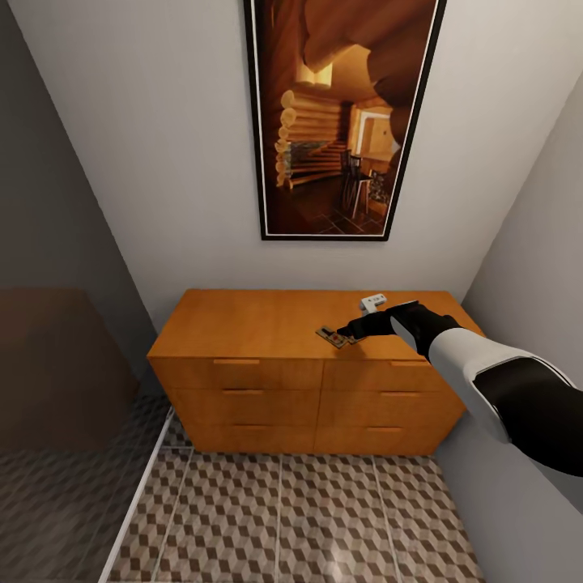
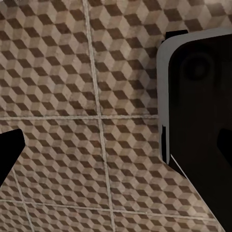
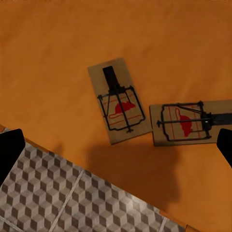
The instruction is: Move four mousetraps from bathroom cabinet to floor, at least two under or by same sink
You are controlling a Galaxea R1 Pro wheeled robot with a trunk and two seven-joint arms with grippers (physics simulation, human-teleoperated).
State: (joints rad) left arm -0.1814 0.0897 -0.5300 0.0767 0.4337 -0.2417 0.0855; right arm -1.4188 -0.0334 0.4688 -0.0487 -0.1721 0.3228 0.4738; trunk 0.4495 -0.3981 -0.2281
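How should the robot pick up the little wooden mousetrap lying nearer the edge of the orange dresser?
Probably from straight above, pinching the flat brown wooden mousetrap across its two long edges. It lies flat on the orange-brown wooden dresser top, so only the thin board sides offer grip, and the black wire on its face is best avoided. The right end effector hovers over it.

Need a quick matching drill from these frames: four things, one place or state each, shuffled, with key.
Things:
1. two mousetraps
2. cabinet
3. framed picture
4. right pincer

Places or states:
A. hangs on the wall above the dresser
B. lie flat on the orange top near its front edge
C. stands on the cube-pattern bathroom floor, drawers shut
D. reaches over the top, at the traps

Pairs: 1-B, 2-C, 3-A, 4-D
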